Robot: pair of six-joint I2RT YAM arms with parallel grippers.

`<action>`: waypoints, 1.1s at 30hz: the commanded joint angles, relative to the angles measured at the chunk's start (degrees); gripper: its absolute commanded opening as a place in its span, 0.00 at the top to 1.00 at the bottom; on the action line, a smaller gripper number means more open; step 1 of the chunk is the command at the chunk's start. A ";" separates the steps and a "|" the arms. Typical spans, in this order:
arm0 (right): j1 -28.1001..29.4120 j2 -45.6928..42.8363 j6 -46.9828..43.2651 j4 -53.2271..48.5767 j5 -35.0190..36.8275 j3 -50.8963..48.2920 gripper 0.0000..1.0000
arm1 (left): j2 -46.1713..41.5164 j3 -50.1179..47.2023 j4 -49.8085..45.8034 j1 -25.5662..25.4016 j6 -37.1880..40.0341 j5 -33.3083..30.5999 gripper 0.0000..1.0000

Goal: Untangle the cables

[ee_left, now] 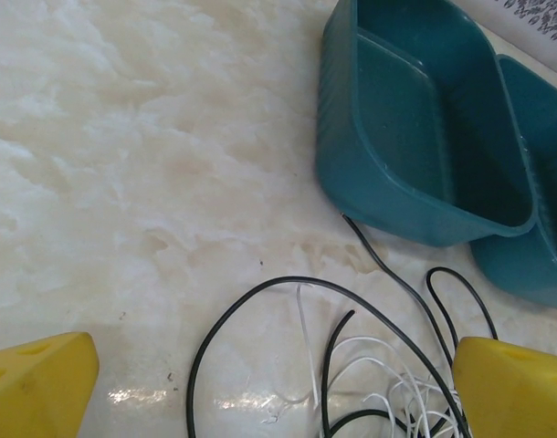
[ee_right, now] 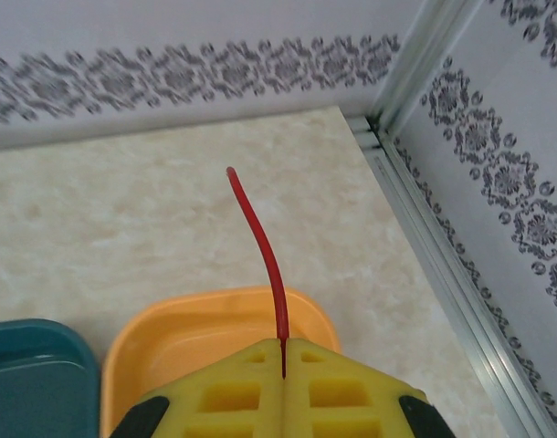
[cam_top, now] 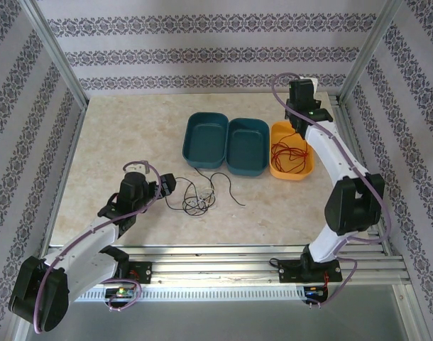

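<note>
A loose tangle of black (ee_left: 260, 290) and white cables (ee_left: 381, 343) (cam_top: 199, 199) lies on the marble table, in front of the teal bins. My left gripper (ee_left: 274, 388) hovers low over its left side, wide open, with one yellow finger (ee_left: 41, 379) on each side and nothing held. A red cable (cam_top: 291, 155) lies coiled in the orange bin (cam_top: 307, 169). One end of the red cable (ee_right: 263, 242) is pinched in my right gripper (ee_right: 283, 347), which is shut above that bin (ee_right: 178, 324). The tip sticks out past the fingers.
Two teal bins (cam_top: 205, 137) (cam_top: 248, 145) stand side by side left of the orange one, both without cables inside. Metal frame posts and patterned walls close in the table; the right rear corner (ee_right: 374, 119) is close to my right gripper.
</note>
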 commanded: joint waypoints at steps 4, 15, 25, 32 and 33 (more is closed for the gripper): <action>-1.33 0.68 -1.05 -3.41 -1.66 -0.88 1.00 | -0.82 -0.34 -1.35 -0.15 1.94 -0.90 0.01; -4.28 -1.11 0.70 -7.67 -8.84 -7.64 1.00 | 0.38 -0.18 -0.57 -0.14 1.90 -0.59 0.01; -5.32 -3.81 2.25 -7.93 -10.37 -11.57 1.00 | 0.65 -0.54 0.01 -0.14 1.72 -0.44 0.01; -8.19 -5.28 2.73 -6.94 -13.98 -13.71 1.00 | 0.38 -1.07 0.28 -0.20 1.54 -0.30 0.01; -8.88 -5.69 2.83 -6.49 -15.04 -14.23 1.00 | 0.38 -1.11 0.28 -0.18 1.54 -0.35 0.01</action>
